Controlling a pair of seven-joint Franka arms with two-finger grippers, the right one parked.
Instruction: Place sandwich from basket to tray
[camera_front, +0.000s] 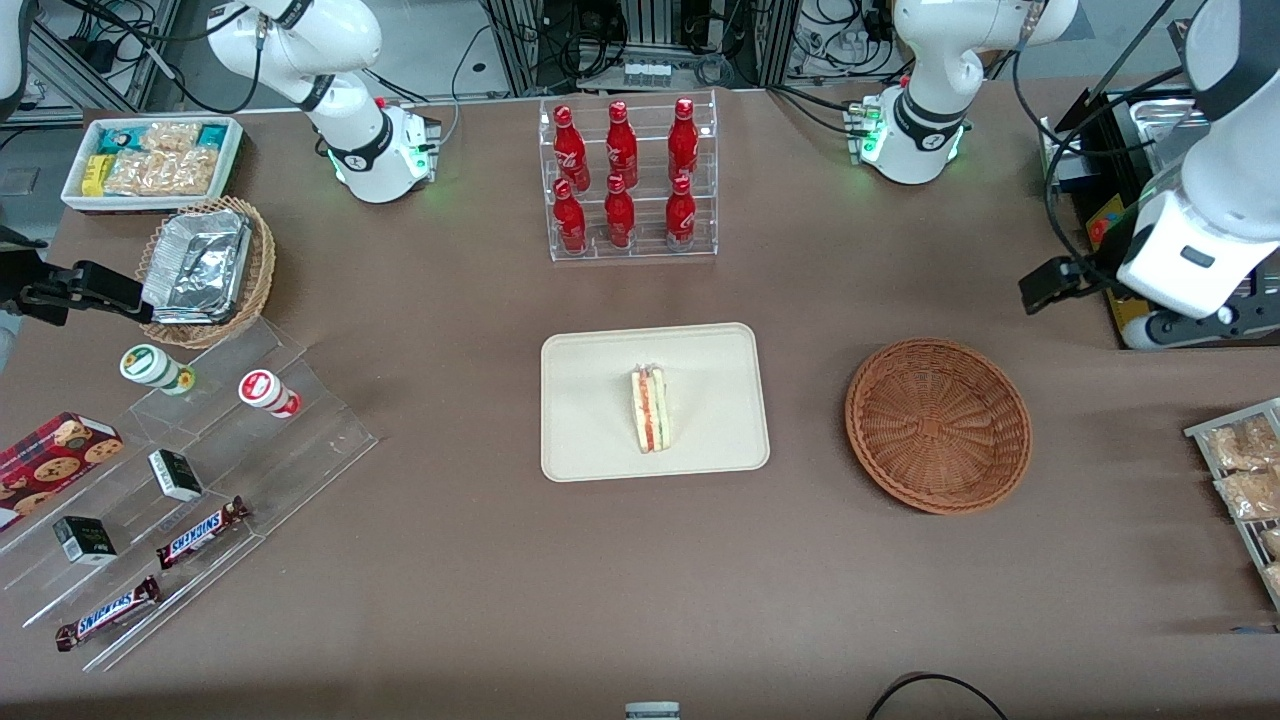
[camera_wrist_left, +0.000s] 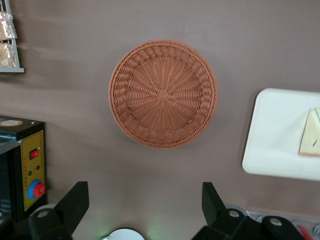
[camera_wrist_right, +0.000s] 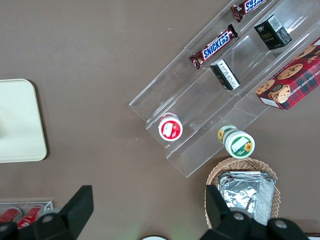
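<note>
From my seat the gripper (camera_wrist_left: 145, 210) is open and holds nothing: in the left wrist view both fingers (camera_wrist_left: 75, 200) stand wide apart with only bare brown table (camera_wrist_left: 150, 170) between them. In the front view the arm hangs high at the working arm's end of the table, well above the surface. Nearest to the gripper is the basket (camera_wrist_left: 163, 93), straight ahead of the open jaws and below them, and I see nothing in it but its own weave. Farther out, past the basket toward the middle of the table, lies the tray (camera_front: 655, 402), and the sandwich (camera_front: 651, 410) rests on it, near the tray's centre, well apart from the gripper. Its long axis runs toward and away from the front camera, filling stripe facing up. That is the relation everything turns on: the sandwich is off to the side of the gripper, with the basket between, not under the fingers. I judge the placing done, so the next move needs no grasp, only a retreat.
</note>
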